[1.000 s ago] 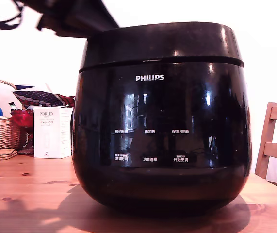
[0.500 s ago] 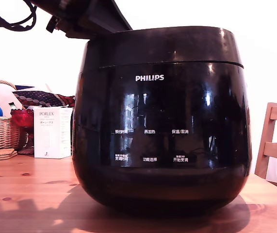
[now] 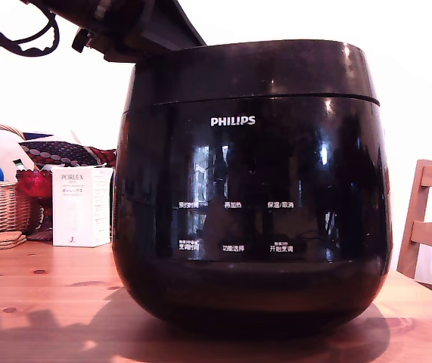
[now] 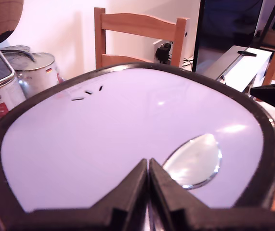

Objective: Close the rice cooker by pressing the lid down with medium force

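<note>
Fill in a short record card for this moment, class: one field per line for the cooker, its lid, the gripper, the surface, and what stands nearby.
Appliance: rice cooker, glossy black, PHILIPS logo, white button labels on its front
Lid: the lid is down on the body; only a thin seam shows in the exterior view
Gripper: gripper, fingers together, tips at the lid's top
Surface: wooden table
Nearby, exterior view's left: white box, wicker basket
Nearby, exterior view's right: wooden chair

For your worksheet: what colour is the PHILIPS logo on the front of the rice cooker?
White, on the glossy black rice cooker; the logo shows best in the exterior view.
</note>
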`<act>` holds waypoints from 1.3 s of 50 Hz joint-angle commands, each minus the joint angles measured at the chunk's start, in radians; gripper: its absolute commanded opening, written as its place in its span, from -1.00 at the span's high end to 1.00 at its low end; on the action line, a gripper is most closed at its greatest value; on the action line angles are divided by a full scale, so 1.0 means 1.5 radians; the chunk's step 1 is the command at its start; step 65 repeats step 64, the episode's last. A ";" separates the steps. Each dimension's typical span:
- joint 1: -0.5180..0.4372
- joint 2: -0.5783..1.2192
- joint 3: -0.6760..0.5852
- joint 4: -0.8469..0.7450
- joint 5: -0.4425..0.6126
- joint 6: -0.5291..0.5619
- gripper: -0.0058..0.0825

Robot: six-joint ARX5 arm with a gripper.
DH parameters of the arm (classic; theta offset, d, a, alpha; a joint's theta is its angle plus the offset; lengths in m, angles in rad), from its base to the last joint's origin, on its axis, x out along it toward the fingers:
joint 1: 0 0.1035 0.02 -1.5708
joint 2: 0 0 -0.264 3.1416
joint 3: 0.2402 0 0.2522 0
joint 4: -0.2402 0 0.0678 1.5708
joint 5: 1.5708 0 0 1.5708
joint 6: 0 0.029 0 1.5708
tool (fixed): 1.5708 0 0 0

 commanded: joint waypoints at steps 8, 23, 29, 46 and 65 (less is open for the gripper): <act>0.040 0.024 0.033 -0.035 -0.009 0.020 0.92; 0.115 0.019 0.096 -0.072 -0.029 0.057 0.92; 0.157 0.004 0.108 -0.071 -0.030 0.062 0.92; 0.294 -0.050 0.112 -0.107 -0.063 0.090 0.92; 0.384 -0.060 0.112 -0.124 -0.064 0.090 0.92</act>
